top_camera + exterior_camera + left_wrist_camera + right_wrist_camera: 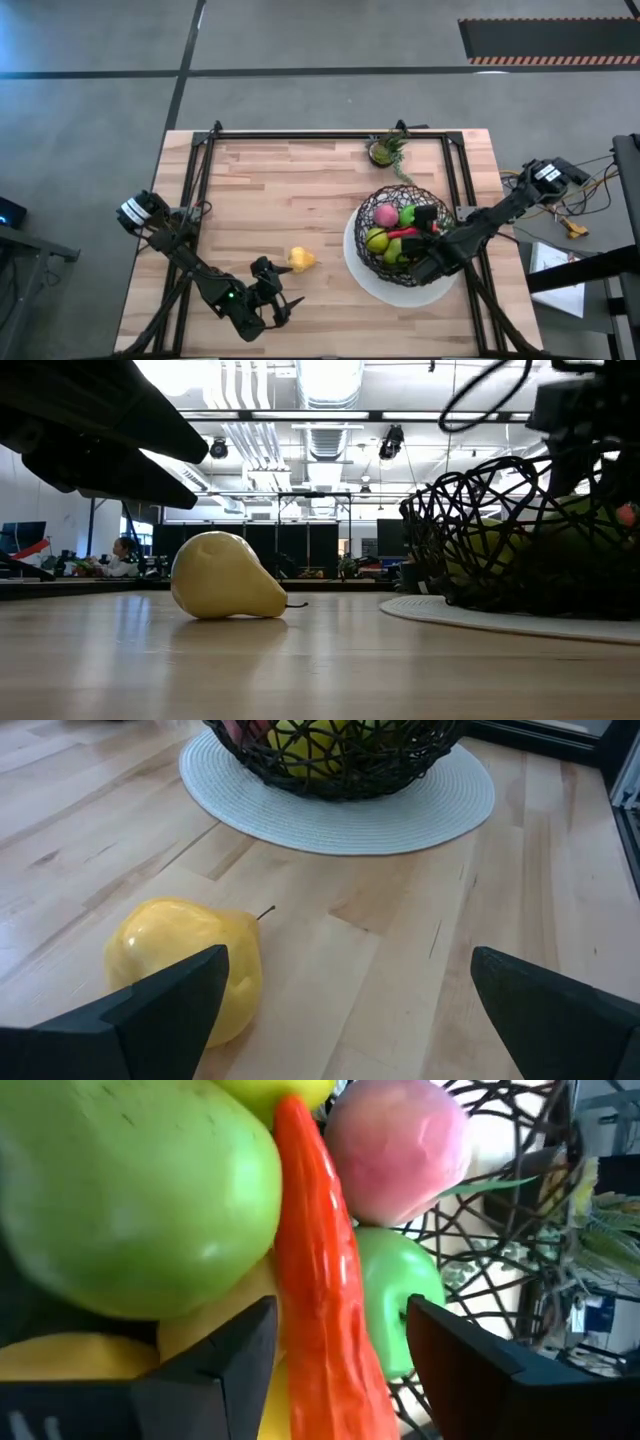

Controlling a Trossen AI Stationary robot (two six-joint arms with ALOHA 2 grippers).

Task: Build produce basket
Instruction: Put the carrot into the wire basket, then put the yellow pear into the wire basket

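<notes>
The dark wire basket (395, 195) stands on a flat white round plate (360, 270) at the table's right. It holds green apples, a pink fruit (395, 1150), yellow pieces and a red carrot-shaped piece (400, 232). My right gripper (425, 228) reaches into the basket, opening around the carrot piece. A yellow pear (300, 260) lies on its side on the table left of the plate. My left gripper (280, 283) is open and empty just near-left of the pear, which shows past its fingers in the left wrist view (185, 960). My right gripper has the carrot piece between its two fingers, near the end closest to the gripper (330, 1350). The fingers lie along the piece, one on each side. The piece slants away from the gripper and rests on a green apple (130, 1190) and the fruit below it.
A small green potted plant (385, 150) stands at the far edge behind the basket. Black frame rails (200, 180) run along the table's left, far and right edges. Bare wood lies between the pear and the far edge.
</notes>
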